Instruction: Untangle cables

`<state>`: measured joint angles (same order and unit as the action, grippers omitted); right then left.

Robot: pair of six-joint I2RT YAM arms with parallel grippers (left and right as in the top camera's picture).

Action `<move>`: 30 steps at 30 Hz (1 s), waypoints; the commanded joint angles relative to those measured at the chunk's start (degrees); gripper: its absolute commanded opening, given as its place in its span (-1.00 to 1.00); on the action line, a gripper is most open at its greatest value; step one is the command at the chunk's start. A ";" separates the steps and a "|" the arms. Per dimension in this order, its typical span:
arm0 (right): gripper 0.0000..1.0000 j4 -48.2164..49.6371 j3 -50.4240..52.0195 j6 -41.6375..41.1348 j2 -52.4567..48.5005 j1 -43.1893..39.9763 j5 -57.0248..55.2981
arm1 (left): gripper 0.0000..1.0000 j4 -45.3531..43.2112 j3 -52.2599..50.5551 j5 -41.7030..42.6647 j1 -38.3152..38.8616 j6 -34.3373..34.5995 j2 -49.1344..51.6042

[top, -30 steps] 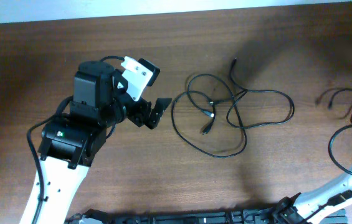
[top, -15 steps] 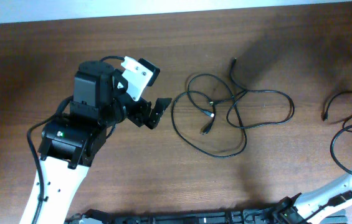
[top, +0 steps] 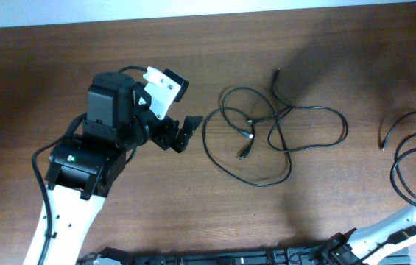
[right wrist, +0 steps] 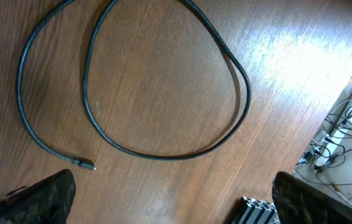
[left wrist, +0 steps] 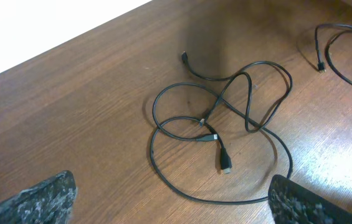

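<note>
**Left gripper.** The left gripper (top: pixel 185 131) is found left of centre in the overhead frame. Its jaws are spread wide and nothing is held between them. In the left wrist view its fingers (left wrist: pixel 45 199) are seen at the two lower corners, with only wood and cable between.

**Right gripper.** The right gripper (right wrist: pixel 174 186) is likewise recorded as spread wide. Its fingers (right wrist: pixel 38 199) stand at the lower corners of the right wrist view, and nothing is gripped.

**Cables.** The tangled cables (top: pixel 277 121) are located on the wooden table (top: pixel 325 221), at the centre of the overhead frame. They lie near the left gripper's fingertips, to the right, but are not touched by them. Several loops are seen crossing one another. One larger plug (top: pixel 243 153) lies inside the loops.

A separate cable (top: pixel 397 160) is noted at the right edge of the overhead frame, well apart from the tangle. In the right wrist view it is laid in open curves across the upper part of the frame. Its small end plug (right wrist: pixel 87 165) rests near the lower-left finger, and no contact is observed.
</note>
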<state>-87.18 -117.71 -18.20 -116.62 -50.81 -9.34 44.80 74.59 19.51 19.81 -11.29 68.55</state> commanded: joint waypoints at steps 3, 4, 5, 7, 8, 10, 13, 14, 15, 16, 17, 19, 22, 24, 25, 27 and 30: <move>0.97 -0.68 0.46 11.56 -0.22 0.55 14.25 | 0.98 -0.11 0.42 0.81 -0.09 0.33 -0.81; 0.97 -0.68 0.46 14.08 -0.22 0.87 17.27 | 0.98 -0.11 0.42 0.81 -0.09 0.33 -0.81; 0.97 -0.70 0.46 15.85 -0.22 1.25 19.43 | 0.98 -0.11 0.42 0.81 -0.09 0.33 -0.81; 0.97 -0.70 0.52 19.06 -0.22 2.27 22.71 | 0.98 -0.11 0.42 0.81 -0.09 0.33 -0.81; 0.97 -0.70 0.57 21.00 -0.22 3.19 24.44 | 0.98 -0.11 0.42 0.81 -0.09 0.33 -0.81; 0.97 -0.72 0.74 22.99 -0.22 5.31 26.58 | 0.98 -0.11 0.42 0.81 -0.09 0.33 -0.81; 0.97 -0.72 1.57 24.76 -0.22 9.68 27.39 | 0.98 -0.11 0.42 0.81 -0.09 0.33 -0.81; 0.97 -0.70 1.99 25.14 -0.22 11.15 27.36 | 0.98 -0.11 0.42 0.81 -0.09 0.33 -0.81; 0.98 -0.70 2.67 25.31 -0.22 13.25 27.34 | 0.98 -0.11 0.42 0.81 -0.09 0.33 -0.79; 0.98 -0.70 3.39 25.31 -0.22 15.30 27.34 | 0.98 -0.11 0.42 0.81 -0.09 0.33 -0.81; 0.97 -0.68 3.98 25.35 -0.22 16.94 27.34 | 0.98 -0.11 0.42 0.81 -0.09 0.33 -0.81; 0.97 -0.66 5.38 27.26 -0.22 21.20 27.36 | 0.98 -0.11 0.42 0.81 -0.09 0.33 -0.81; 0.97 -0.13 7.63 29.46 -0.22 27.65 27.36 | 0.98 -0.11 0.42 0.81 -0.09 0.33 -0.76; 0.98 0.46 8.79 29.38 -0.22 31.54 27.61 | 0.98 -0.11 0.42 0.81 -0.09 0.33 -0.76; 0.98 0.61 9.38 29.29 -0.22 33.57 28.65 | 0.98 -0.11 0.42 0.81 -0.09 0.33 -0.76; 0.98 1.49 10.80 29.35 -0.22 37.46 31.10 | 0.98 -0.11 0.42 0.81 -0.09 0.33 -0.76; 0.98 3.76 13.33 30.01 -0.22 42.42 31.17 | 0.98 -0.11 0.42 0.81 -0.09 0.33 -0.76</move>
<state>-84.93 -107.02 10.37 -116.62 -12.97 19.66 44.80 74.59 19.51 19.81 -11.29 68.55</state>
